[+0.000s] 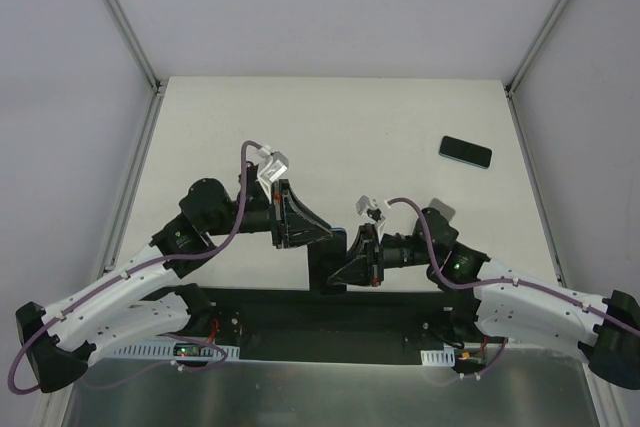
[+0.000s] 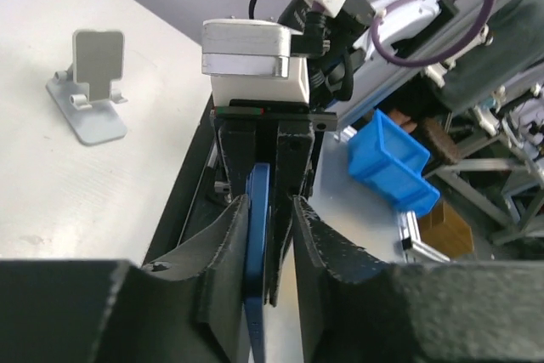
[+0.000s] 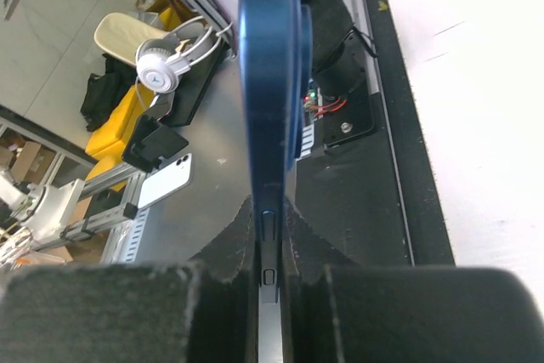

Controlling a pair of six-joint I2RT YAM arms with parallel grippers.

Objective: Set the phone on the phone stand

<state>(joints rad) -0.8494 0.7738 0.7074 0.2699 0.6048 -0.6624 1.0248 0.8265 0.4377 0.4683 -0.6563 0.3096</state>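
The right hand (image 3: 269,214) is clamped tight on the blue phone (image 3: 268,82), held on edge over the near rim of the tabletop (image 2: 51,184). The left hand (image 2: 268,210) straddles the same phone, only narrowly open, with a gap showing beside one pad. This looks like a handover to change the grip. The phone stand (image 2: 89,82) sits empty, well apart.
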